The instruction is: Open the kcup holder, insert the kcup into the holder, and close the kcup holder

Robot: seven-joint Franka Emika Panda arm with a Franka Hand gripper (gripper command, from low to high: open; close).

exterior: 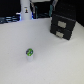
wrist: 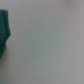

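The table (exterior: 20, 42) looks smooth and matt, a pale even surface without grain. At about two o'clock from the kcup (exterior: 30, 52), the holder (exterior: 63, 25) looks like matt black plastic. The kcup's body is plain white, its green top faintly shiny like foil.

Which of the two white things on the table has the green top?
The kcup, the short pod standing alone in the foreground. The tall white bottle-like object at the back has none.

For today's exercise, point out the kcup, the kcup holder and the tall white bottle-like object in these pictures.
kcup (exterior: 30, 51): exterior view, on its green foil top.
kcup holder (exterior: 63, 25): exterior view, on its black front face.
tall white bottle-like object (exterior: 25, 11): exterior view, on its body.
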